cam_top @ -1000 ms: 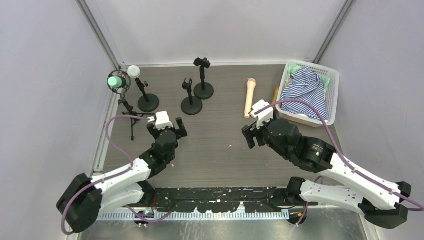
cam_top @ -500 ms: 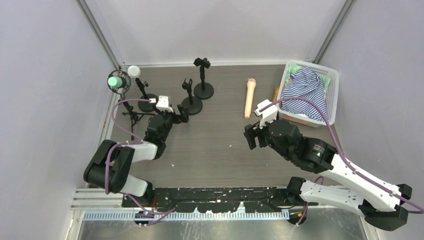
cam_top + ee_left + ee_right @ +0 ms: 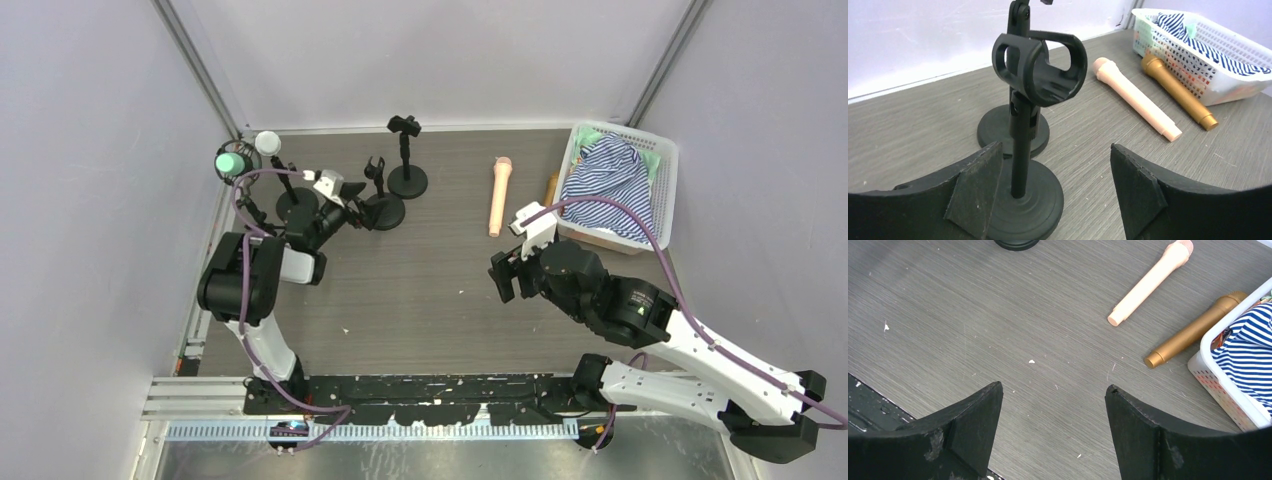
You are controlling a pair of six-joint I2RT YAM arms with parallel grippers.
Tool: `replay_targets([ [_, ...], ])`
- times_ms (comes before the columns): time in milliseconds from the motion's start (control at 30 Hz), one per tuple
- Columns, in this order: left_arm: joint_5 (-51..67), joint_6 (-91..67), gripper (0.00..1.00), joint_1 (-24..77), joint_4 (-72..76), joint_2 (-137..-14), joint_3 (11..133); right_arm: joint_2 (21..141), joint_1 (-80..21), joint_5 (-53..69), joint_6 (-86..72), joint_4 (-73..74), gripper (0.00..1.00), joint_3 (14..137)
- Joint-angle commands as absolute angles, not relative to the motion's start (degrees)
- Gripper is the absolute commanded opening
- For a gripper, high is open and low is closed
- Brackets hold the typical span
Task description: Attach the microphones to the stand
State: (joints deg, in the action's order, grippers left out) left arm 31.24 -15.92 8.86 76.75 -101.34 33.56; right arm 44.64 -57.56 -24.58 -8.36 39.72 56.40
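The mint green microphone [image 3: 231, 162] and the white microphone [image 3: 267, 143] sit in stands at the far left. The peach-pink microphone [image 3: 500, 195] lies flat on the table; it also shows in the left wrist view [image 3: 1135, 97] and the right wrist view [image 3: 1150, 282]. The golden-brown microphone [image 3: 1178, 92] lies beside the basket, also in the right wrist view [image 3: 1195, 330]. My left gripper [image 3: 352, 212] is open and empty, close to an empty black stand with its clip [image 3: 1040, 67] and round base [image 3: 1023, 200]. My right gripper [image 3: 503, 277] is open and empty above the table, short of the lying microphones.
A second empty stand [image 3: 405, 150] stands behind the first; its base [image 3: 1013, 131] shows in the left wrist view. A white basket [image 3: 668, 160] holding striped cloth sits at the far right. Walls close the table on three sides.
My left arm has reached forward and slightly to the right, bringing its open gripper up to the empty stand. The right gripper has barely moved.
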Motion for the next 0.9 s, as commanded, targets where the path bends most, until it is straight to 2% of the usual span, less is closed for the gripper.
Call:
replay_targets([
  [0, 40.28, -14.2, 0.77, 6.65, 82.0, -103.58, 37.77, 43.82, -57.39, -24.76, -8.61, 40.51, 0.8, 57.27],
  [233, 45.87, -14.67, 0.68, 4.04, 82.0, -107.38, 42.07, 43.66, -57.37, -24.57, -8.44, 41.24, 0.8, 57.22],
  [700, 50.34, -17.13, 0.64, 3.78, 81.47, -111.02, 48.46, 44.65, -57.31, -23.64, -8.14, 40.89, 0.8, 56.98],
  [867, 51.88, -17.19, 0.55, 4.1, 79.77, -111.87, 50.36, 44.7, -57.33, -23.64, -8.15, 40.7, 0.8, 56.78],
])
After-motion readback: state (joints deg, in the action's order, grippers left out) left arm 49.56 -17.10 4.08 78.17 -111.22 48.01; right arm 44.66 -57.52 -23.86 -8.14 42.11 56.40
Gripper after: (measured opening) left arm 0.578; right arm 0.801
